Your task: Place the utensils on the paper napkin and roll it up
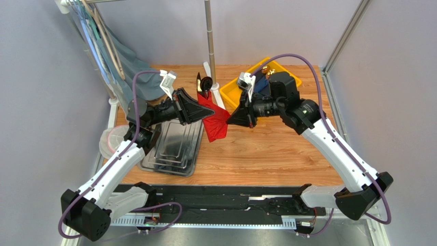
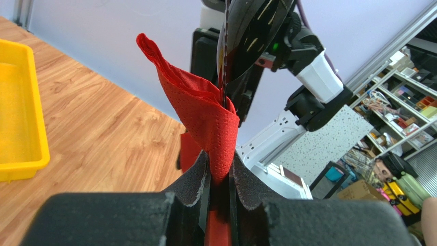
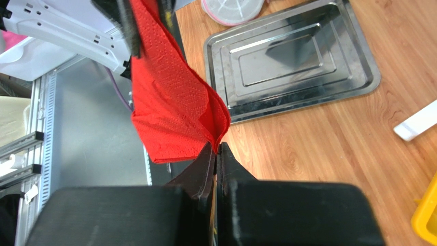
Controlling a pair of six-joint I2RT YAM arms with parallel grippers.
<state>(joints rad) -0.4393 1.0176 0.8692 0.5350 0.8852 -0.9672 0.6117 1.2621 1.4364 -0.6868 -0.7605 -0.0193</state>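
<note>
The red paper napkin [image 1: 215,124] hangs in the air between my two grippers, above the wooden table. My left gripper [image 1: 200,106] is shut on its upper left edge; in the left wrist view the napkin [image 2: 205,113] rises out of the closed left gripper [image 2: 219,170]. My right gripper [image 1: 230,119] is shut on its right corner; in the right wrist view the napkin [image 3: 174,107] spreads from the closed right gripper [image 3: 216,148]. Dark slim pieces [image 1: 205,83], likely the utensils, stick out of the top of the napkin near the pole.
A steel tray [image 1: 172,151] lies left of the napkin and shows in the right wrist view [image 3: 354,56]. A yellow bin [image 1: 233,95] stands at the back right. A round clear lid [image 1: 110,141] lies left of the tray. A metal pole [image 1: 210,36] and a clothes rack with grey cloth [image 1: 136,69] stand behind.
</note>
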